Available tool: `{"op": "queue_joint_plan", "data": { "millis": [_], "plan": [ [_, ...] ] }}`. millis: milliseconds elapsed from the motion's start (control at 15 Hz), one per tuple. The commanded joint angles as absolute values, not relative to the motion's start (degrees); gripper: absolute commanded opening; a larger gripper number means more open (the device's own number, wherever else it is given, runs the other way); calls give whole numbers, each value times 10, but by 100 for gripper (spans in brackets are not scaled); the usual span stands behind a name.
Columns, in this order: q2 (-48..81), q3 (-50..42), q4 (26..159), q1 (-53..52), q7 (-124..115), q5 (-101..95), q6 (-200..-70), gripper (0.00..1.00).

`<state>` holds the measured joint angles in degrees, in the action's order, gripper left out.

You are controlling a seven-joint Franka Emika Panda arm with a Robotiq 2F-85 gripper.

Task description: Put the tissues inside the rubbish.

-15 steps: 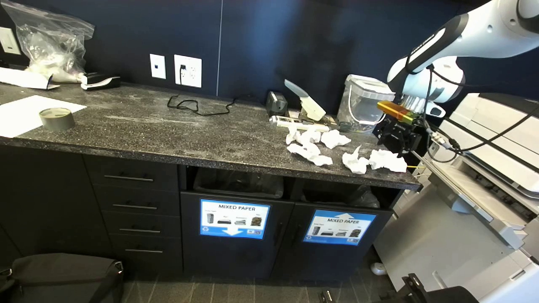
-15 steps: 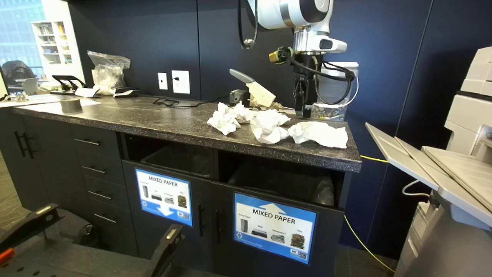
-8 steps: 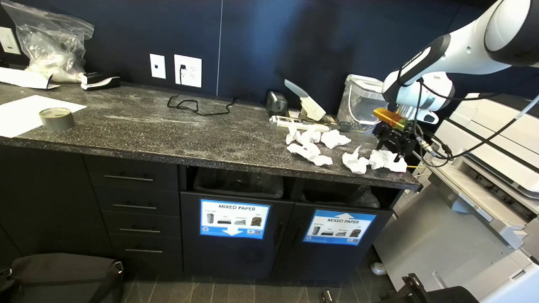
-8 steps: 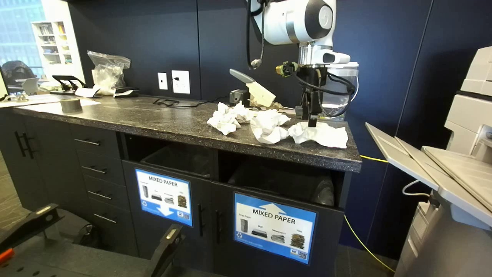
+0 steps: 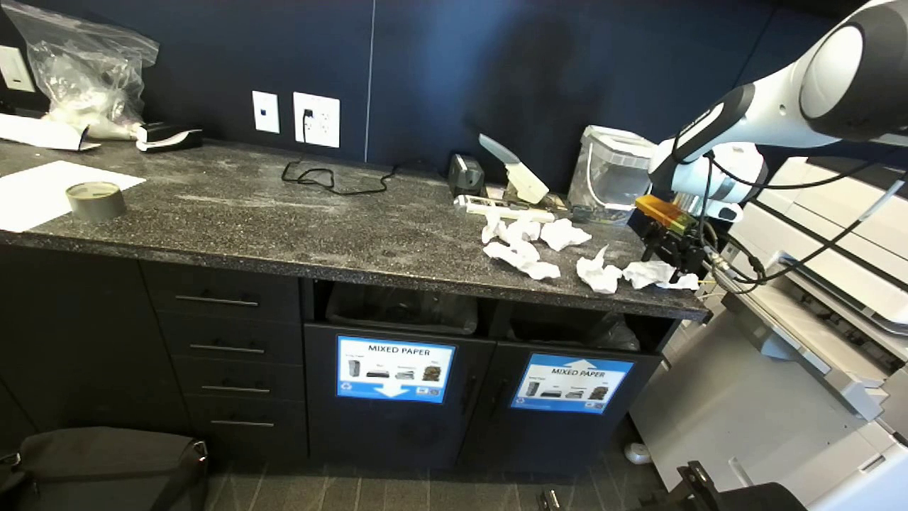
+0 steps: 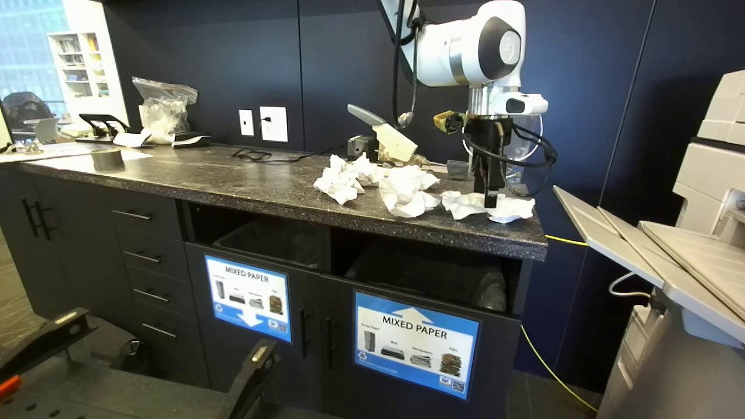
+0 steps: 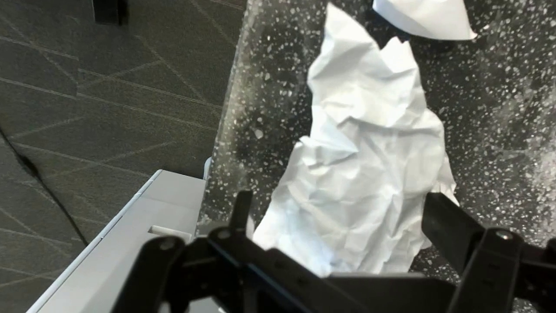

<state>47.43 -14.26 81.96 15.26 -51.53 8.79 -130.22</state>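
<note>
A: What is given by the wrist view alone?

B: Both fingers (image 7: 449, 226) of the tool (image 7: 338, 201), seen to either side of a crumpled white tissue (image 7: 378, 165) on the bench (image 7: 491, 143), near its end; in both exterior views part of that tissue is hidden by the tool

A: And from outside?

B: The bins (image 5: 425, 326), set beneath the bench top, and the other tissues (image 6: 404, 189), strewn farther along; in the wrist view only part of one neighbour (image 7: 428, 17) is caught

A: State of the tool?

B: Pointed down, fingers spread wide, the tissue unheld between them; whether it is touched cannot be told

A: Surroundings?

B: A copier (image 5: 759, 369) is noted just past the bench end, a clear tub (image 5: 617, 170) near the wall (image 5: 440, 92), a device with a raised lever (image 5: 525, 183) near it. Between tissue and bins the bench top is interposed
</note>
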Motion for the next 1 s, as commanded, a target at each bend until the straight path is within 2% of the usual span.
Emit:
{"op": "queue_joint_plan", "data": {
  "millis": [0, 467, 533, 600, 667, 933],
  "plan": [
    [504, -131, 783, 168, -499, 110, -1315, 100],
    [532, -128, 770, 170, -485, 116, -1326, 100],
    [534, -130, 768, 168, -485, 113, -1326, 75],
    [535, -132, 769, 165, -478, 109, -1328, 74],
    [535, -133, 768, 163, -470, 105, -1329, 68],
    [532, -139, 774, 154, -441, 89, -1339, 35]
  ]
}}
